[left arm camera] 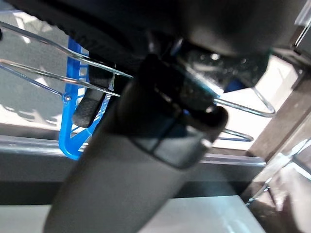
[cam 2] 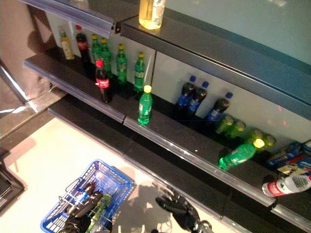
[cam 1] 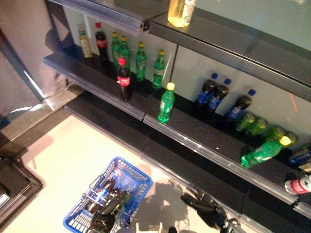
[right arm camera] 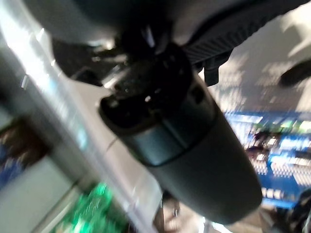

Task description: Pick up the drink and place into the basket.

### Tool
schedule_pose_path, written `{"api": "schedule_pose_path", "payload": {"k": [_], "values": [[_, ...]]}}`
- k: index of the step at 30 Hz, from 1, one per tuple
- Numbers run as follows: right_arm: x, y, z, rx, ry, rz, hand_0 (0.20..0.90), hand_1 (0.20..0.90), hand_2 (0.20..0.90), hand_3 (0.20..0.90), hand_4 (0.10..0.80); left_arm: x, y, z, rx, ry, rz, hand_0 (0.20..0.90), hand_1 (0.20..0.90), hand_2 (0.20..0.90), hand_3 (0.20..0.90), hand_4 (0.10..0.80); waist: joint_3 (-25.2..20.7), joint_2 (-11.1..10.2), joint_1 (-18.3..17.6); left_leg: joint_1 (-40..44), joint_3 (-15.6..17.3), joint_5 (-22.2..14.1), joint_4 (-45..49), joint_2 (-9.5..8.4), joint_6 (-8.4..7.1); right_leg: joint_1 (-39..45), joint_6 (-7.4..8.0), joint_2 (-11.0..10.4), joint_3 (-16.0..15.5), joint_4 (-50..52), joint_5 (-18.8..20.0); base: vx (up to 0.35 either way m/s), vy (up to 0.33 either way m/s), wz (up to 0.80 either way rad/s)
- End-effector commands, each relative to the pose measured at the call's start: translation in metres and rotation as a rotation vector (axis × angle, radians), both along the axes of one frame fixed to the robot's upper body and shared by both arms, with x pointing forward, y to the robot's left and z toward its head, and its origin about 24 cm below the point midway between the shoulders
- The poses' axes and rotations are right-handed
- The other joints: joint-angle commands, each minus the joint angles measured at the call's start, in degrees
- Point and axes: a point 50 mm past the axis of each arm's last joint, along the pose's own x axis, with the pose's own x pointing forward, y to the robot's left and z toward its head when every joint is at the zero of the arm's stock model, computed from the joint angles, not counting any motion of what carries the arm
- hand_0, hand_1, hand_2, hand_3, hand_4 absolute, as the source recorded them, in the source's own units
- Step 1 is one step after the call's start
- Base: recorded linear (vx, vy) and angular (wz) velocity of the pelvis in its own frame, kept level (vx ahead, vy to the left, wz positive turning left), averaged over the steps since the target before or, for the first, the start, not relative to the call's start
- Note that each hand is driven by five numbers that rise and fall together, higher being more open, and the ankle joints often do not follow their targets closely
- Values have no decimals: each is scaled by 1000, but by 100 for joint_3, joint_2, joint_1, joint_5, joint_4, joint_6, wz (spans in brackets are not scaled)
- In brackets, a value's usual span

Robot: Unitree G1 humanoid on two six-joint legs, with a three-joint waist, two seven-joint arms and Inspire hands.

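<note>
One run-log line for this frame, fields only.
left hand: at basket handle, grip unclear | right hand: low, empty, open | blue basket: on floor, holds bottles | green bottle: upright at shelf edge

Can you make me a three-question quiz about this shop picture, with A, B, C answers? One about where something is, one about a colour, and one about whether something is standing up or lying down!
1. Where is the blue basket?
A. On the top shelf
B. Down on the floor in front of the shelves
C. Hanging on the wall

2. What colour is the cap of the green bottle standing alone at the shelf's front edge?
A. Yellow
B. Red
C. Blue

3. How is the green bottle at the shelf's right end sitting?
A. Standing upright
B. Upside down
C. Lying on its side

Answers:
1 B, the basket sits low on the pale floor, below the shelves.
2 A, its cap is bright yellow.
3 A, its body stands on the shelf with the cap pointing up.
</note>
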Motion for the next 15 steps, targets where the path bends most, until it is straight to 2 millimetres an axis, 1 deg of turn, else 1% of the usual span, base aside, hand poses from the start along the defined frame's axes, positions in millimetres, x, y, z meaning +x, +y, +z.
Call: {"api": "schedule_pose_path", "payload": {"k": [1,2,3,4,5,6,7,8,10,11,13,15], "values": [[13,-4,2,-137,-63,37,900,900,900,900,800,13,3,11,89,-121,-66,300,300,300,200,100,-442,246,4,60,-60,-66,-6,20,93,-166,-47,-236,14,-128,692,52,48,-56],[0,-6,-18,-220,58,35,900,900,900,900,800,0,5,-2,76,-10,-32,300,300,300,200,100,-513,266,-34,119,101,-116,-2,48,73,-154,26,-343,-45,-187,771,34,31,-32],[-4,-7,-22,-236,82,38,900,900,900,900,800,-3,5,-4,77,7,-31,300,300,300,200,100,-523,271,-37,136,135,-127,-4,54,70,-149,39,-363,-65,-199,785,56,53,-49],[-22,-9,-37,-288,215,41,900,900,900,900,800,-13,6,-11,96,78,-33,300,300,300,200,100,-566,308,-25,209,278,-172,-13,91,55,-126,98,-451,-182,-244,845,35,34,-41],[-26,-9,-40,-301,257,33,900,900,900,900,800,-15,5,-12,97,100,-31,300,300,300,200,100,-574,323,-11,235,334,-183,-13,103,47,-114,120,-481,-234,-264,873,45,37,-56],[-40,-11,-46,-325,323,24,900,900,900,900,800,-24,5,-16,94,132,-9,300,300,300,200,100,-605,352,5,281,441,-213,-13,135,31,-91,159,-531,-328,-308,906,24,17,-36],[-40,-11,-47,-331,330,24,900,900,900,900,800,-24,5,-16,93,136,-7,300,300,300,200,100,-605,355,10,288,455,-217,-13,138,30,-87,163,-536,-333,-315,911,23,12,-48],[-48,-11,-50,-353,365,29,900,900,900,900,800,-28,5,-18,89,154,11,300,300,300,200,100,-625,375,9,312,503,-227,-13,156,22,-78,177,-556,-364,-342,936,5,3,-40],[-56,-10,-52,-355,407,35,900,900,900,900,800,-29,5,-18,88,171,19,300,300,300,200,100,-639,400,5,329,537,-239,-13,170,23,-73,178,-558,-364,-359,942,-1,2,-28],[-56,-10,-52,-355,407,35,900,900,900,900,800,-28,5,-18,88,171,19,300,300,300,200,100,-637,400,6,330,538,-240,-13,171,23,-72,177,-558,-363,-359,942,-9,-6,-8],[-66,-8,-55,-359,456,48,900,900,900,900,800,-30,3,-20,82,199,32,300,300,300,200,100,-652,433,9,334,508,-254,-13,189,15,-50,160,-528,-344,-390,927,-8,-8,-2],[-69,-9,-55,-345,470,25,900,900,900,900,800,-29,2,-20,83,204,31,300,300,300,200,100,-651,447,12,333,458,-258,-13,196,7,-33,140,-497,-326,-399,905,0,0,0]]}}
